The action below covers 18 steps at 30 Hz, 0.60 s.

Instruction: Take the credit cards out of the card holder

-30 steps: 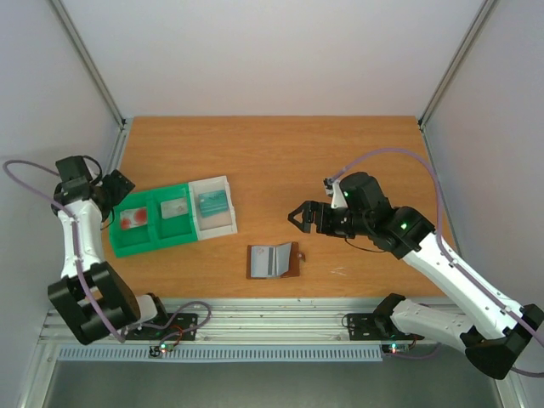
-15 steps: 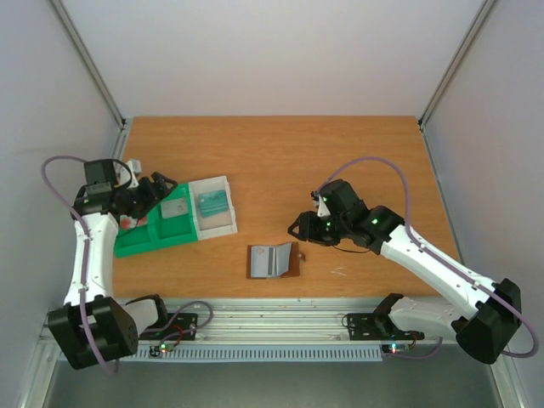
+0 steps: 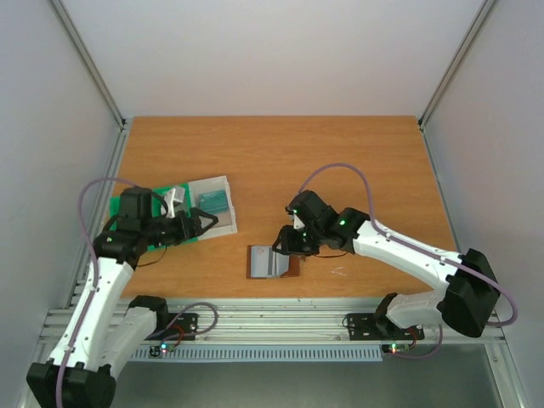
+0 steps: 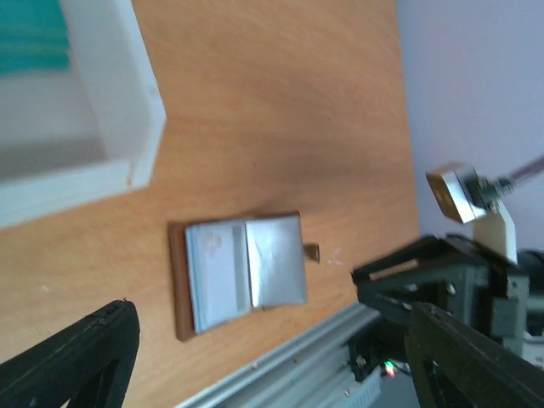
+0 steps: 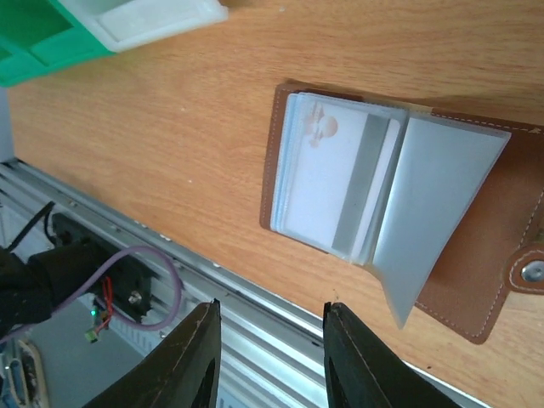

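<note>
The card holder (image 3: 272,261) lies open and flat near the table's front edge, brown leather with a snap tab (image 5: 533,272). A white credit card (image 5: 327,174) with small marks sits in its left pocket, and a clear flap (image 5: 438,212) stands up in the middle. My right gripper (image 3: 280,244) is still well above the holder, its jaws partly apart with nothing between them. My left gripper (image 3: 206,223) is wide open over the tray's front edge, left of the holder (image 4: 242,272). A teal-green card (image 3: 212,201) lies in the tray's clear compartment.
A green and clear compartment tray (image 3: 223,218) stands at the left, its white wall (image 4: 127,102) close to my left gripper. A metal rail (image 3: 272,319) runs along the table's front edge, with cables and arm bases on it.
The left arm swung from the left wall across the tray toward the holder. The right arm moved left and down toward the holder, and its jaws narrowed.
</note>
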Available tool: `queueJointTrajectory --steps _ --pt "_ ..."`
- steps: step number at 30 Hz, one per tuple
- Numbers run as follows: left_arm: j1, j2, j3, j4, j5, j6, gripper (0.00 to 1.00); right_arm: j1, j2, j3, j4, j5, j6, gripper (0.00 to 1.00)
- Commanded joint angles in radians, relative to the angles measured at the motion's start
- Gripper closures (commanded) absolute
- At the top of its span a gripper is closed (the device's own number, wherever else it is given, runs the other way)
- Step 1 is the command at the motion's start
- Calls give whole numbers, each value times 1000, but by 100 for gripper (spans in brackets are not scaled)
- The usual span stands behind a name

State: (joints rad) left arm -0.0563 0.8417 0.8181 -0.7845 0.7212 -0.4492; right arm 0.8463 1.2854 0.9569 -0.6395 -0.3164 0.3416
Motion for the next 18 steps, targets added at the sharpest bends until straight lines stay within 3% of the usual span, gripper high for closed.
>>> queueJointTrajectory --steps 1,9,13,18 --pt "-91 -78 -119 120 -5 -143 14 17 60 27 44 39 0 67" --pt "-257 -90 -221 251 -125 -213 15 17 187 56 83 24 -46 68" --pt "-337 -36 -273 408 -164 -277 17 17 264 93 66 17 -84 69" --pt "-402 20 -292 475 -239 -305 19 16 326 78 92 36 -86 72"
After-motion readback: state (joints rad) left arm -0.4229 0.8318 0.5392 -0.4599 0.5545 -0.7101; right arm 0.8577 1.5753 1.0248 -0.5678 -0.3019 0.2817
